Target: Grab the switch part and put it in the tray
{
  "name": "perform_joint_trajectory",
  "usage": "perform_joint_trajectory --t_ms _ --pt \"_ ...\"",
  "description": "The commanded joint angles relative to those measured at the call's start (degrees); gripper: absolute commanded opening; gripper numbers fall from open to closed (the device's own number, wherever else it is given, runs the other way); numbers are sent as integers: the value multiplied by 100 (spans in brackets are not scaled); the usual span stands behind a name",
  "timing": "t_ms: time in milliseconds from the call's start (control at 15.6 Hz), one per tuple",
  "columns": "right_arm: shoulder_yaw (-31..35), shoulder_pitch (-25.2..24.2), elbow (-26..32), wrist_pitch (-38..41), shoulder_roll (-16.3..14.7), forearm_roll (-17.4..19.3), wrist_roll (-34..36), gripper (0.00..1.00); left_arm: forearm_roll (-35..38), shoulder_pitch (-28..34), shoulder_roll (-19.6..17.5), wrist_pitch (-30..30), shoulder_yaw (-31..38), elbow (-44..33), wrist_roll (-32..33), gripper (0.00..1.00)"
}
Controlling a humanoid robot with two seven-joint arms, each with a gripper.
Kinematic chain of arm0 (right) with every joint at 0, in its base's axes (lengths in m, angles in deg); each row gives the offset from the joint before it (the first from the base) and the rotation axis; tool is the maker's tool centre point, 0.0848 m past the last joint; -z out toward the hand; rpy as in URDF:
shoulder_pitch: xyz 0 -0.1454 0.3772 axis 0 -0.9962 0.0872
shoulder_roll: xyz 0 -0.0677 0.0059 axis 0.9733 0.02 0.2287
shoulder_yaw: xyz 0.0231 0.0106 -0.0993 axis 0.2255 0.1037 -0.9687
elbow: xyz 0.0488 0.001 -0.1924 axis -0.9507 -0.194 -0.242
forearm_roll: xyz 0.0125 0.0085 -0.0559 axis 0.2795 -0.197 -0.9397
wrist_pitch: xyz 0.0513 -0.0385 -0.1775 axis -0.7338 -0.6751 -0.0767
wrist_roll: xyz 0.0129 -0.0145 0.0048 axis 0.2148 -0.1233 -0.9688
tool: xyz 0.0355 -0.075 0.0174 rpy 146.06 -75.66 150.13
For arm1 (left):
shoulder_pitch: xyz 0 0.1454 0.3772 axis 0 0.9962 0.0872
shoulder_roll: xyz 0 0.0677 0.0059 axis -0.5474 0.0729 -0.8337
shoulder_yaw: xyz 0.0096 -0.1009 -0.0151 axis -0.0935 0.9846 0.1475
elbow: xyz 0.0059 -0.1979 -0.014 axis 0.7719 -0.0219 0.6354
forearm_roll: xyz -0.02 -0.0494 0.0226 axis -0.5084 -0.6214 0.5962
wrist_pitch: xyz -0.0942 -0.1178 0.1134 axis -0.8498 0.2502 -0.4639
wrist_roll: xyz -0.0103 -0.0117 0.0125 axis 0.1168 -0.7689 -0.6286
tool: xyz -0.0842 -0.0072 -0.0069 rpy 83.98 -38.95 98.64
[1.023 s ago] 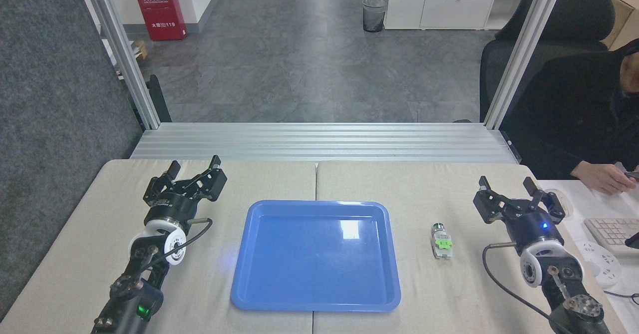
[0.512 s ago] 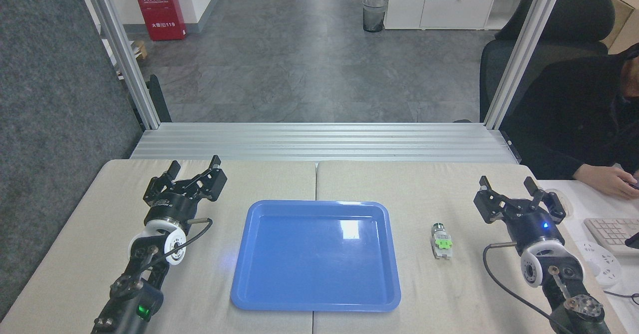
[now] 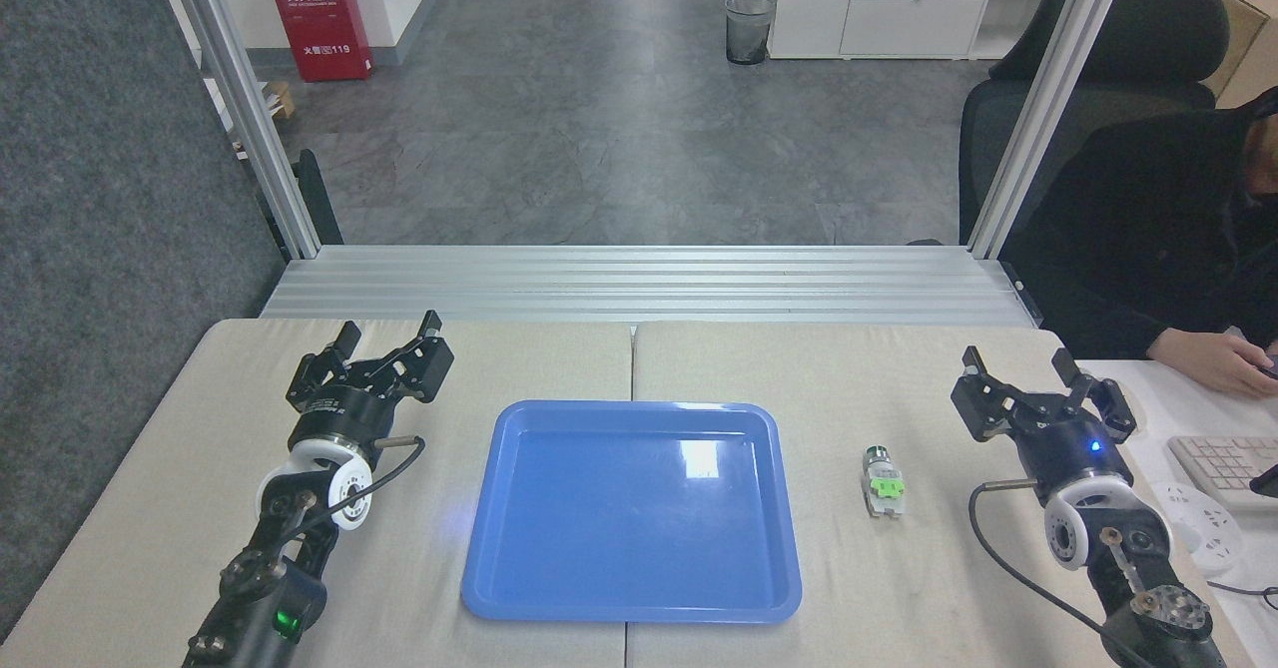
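While both arms hover over the pale padded table (image 3: 899, 608) with nothing in either grip, the step in hand is the reach for the small switch part (image 3: 883, 483), a white-grey body with a bright green clip across its middle and a dark, silver-ringed cylinder at its far end. It lies on the table to the inner side of the right gripper (image 3: 1020, 365) and a little nearer the robot than its fingertips, just beside the right rim of the large shallow glossy blue plastic tray (image 3: 479, 568), not in it. The right gripper's fingers stand apart, empty; the left gripper (image 3: 387, 334), on the tray's far side, also has its fingers spread.

The right arm is the natural choice. It should swing inward and draw back until it is above the green clip, turn so the fingers straddle the short width, then descend and close. Whether the part sits flat or slightly rolled is hard to judge from here, so a slow descent seems wise.
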Motion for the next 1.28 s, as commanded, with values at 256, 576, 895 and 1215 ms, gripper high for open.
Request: perform_joint_trajectory --t_ms 256,576,895,1215 --pt "39 52 135 1 -2 9 129 100 0 0 0 1 -6 0 -3 100" --pt "30 44 135 1 -2 9 129 100 0 0 0 1 -6 0 -3 100" --pt "30 44 143 1 7 9 129 100 0 0 0 1 3 0 -3 100" --pt "21 44 143 1 25 9 129 100 0 0 0 1 3 0 -3 100"
